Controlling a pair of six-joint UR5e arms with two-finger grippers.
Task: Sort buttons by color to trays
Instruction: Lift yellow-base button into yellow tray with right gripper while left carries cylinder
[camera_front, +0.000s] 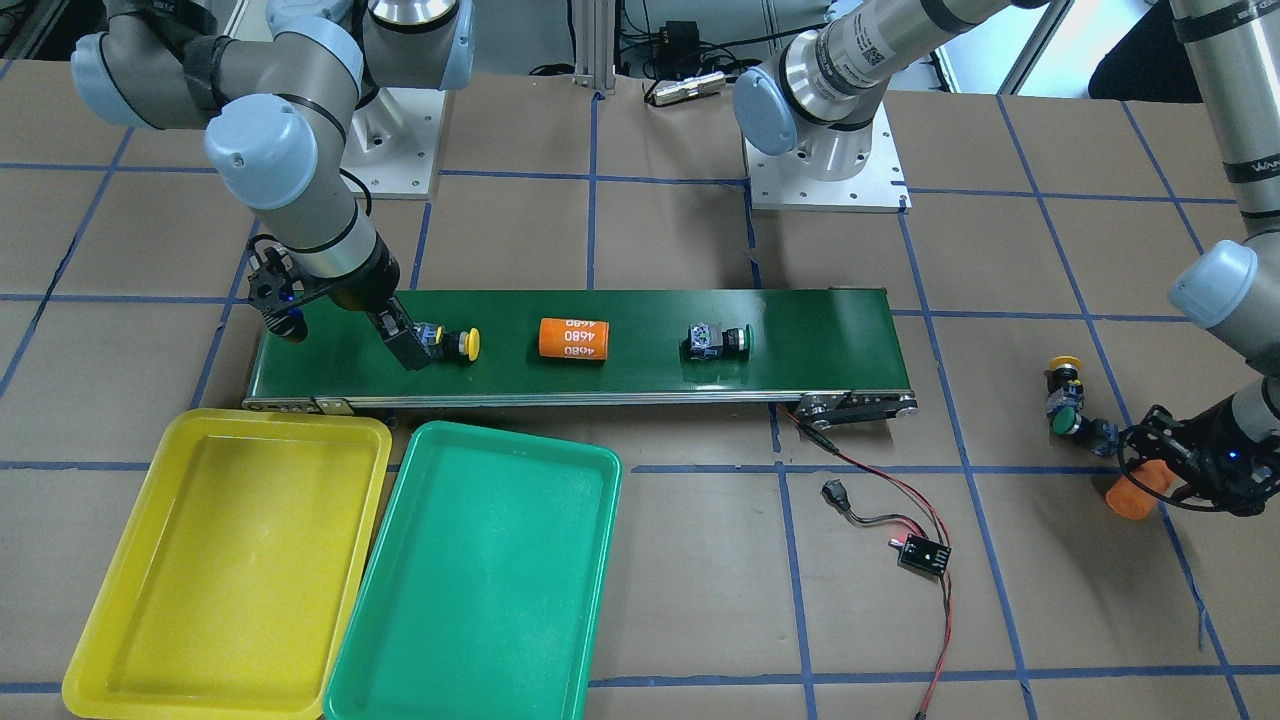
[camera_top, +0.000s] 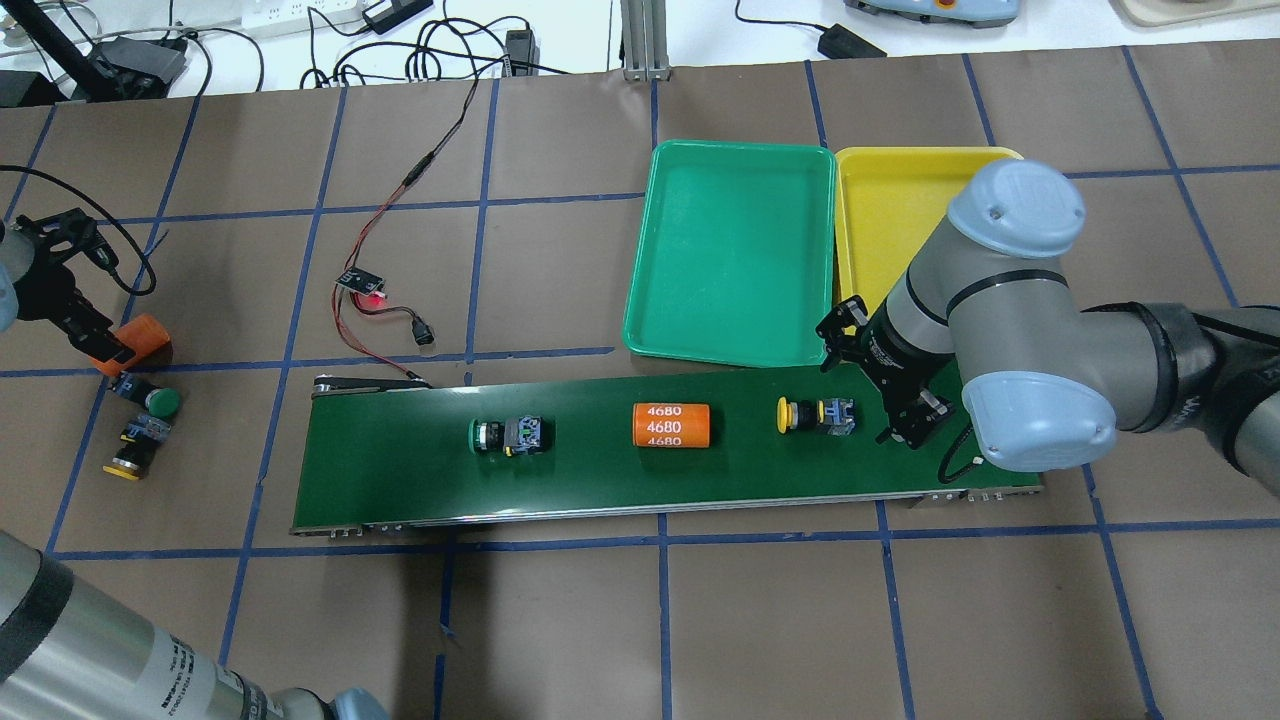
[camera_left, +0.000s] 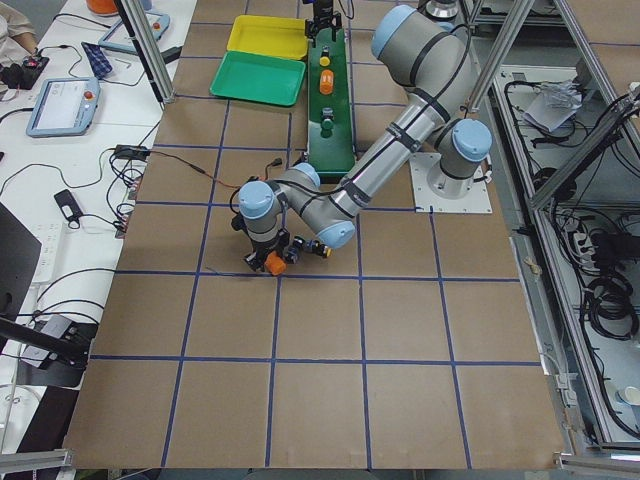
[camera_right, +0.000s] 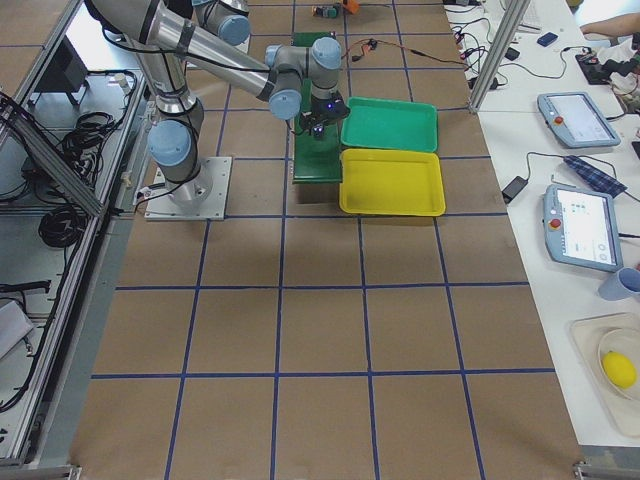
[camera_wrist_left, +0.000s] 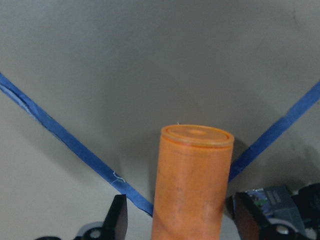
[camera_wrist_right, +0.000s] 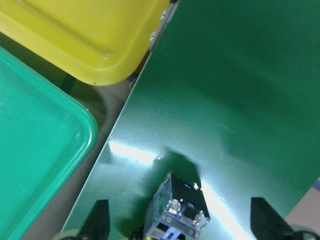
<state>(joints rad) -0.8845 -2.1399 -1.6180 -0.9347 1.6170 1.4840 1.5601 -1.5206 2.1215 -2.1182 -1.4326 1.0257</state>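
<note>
Right end effector (camera_wrist_right: 182, 227), fingers (camera_wrist_right: 100, 222) apart, close by the yellow button (camera_front: 452, 343) on the belt (camera_front: 800, 340): centre over its body before closing squarely.

The belt (camera_top: 600, 480) runs along the worktop (camera_top: 600, 620)'s middle. On it, from my right: the first button (camera_top: 812, 415) at my right pincer (camera_front: 418, 345), the belt cylinder (camera_top: 671, 425), the second button (camera_top: 510, 436). Behind its right end, the inner tray (camera_top: 730, 250) and the end tray (camera_top: 885, 210) sit side by side. Off its left end, the third button (camera_top: 150, 400) and the fourth button (camera_top: 135, 450) lie beside my left pincer (camera_top: 115, 350).

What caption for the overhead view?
Right gripper open at the yellow button on the conveyor belt; left gripper at an orange cylinder; green tray and yellow tray empty.
</note>
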